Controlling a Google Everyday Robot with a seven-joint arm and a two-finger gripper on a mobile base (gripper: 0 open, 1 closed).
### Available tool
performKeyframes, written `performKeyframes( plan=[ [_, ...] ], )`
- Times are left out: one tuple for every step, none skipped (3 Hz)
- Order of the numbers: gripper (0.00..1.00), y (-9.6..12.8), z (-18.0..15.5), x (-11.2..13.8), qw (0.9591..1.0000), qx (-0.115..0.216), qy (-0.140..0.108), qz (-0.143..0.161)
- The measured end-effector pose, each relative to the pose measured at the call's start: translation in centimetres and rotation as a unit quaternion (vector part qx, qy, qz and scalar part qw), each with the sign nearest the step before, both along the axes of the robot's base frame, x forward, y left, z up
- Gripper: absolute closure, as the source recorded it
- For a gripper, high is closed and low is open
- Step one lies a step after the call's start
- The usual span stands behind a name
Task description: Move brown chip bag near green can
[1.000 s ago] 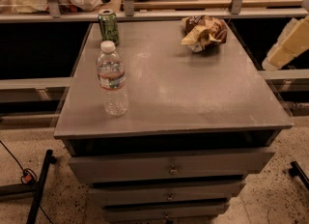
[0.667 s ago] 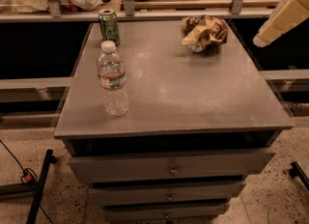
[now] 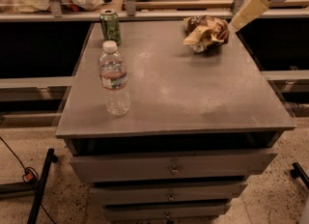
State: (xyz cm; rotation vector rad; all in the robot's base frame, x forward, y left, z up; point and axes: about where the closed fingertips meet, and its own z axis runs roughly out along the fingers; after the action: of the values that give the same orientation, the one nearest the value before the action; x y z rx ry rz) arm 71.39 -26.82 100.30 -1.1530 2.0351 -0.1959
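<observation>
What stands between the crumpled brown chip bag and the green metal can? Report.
Nothing visible does. The clear plastic water bottle stands in front of the green metal can, off the line from the crumpled brown chip bag. The gripper hangs at the upper right, its tip right beside the bag's right edge in the picture; whether they touch cannot be told.

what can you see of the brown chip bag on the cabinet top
The brown chip bag is a small crumpled packet, shiny like foil, dark brown with yellow-tan and white patches. It lies slumped, not upright, on the far right part of the grey cabinet top, near the back edge. Nothing rests on it. The gripper hangs at the upper right, its tip right beside the bag's right edge in the picture; whether they touch cannot be told. The green can stands apart at the far left.
</observation>
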Motion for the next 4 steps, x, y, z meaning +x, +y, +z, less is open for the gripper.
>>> performKeyframes(
  plan=[
    [0.0,0.3,-4.5,4.5,0.9995,0.021,0.019,-0.015],
    [0.0,1.2,-7.8,7.0,0.9981,0.05,0.032,-0.012],
    [0.0,3.2,-10.4,8.7,0.9952,0.09,0.038,0.009],
    [0.16,6.2,-12.4,10.1,0.9909,0.121,0.043,0.039]
  ],
)
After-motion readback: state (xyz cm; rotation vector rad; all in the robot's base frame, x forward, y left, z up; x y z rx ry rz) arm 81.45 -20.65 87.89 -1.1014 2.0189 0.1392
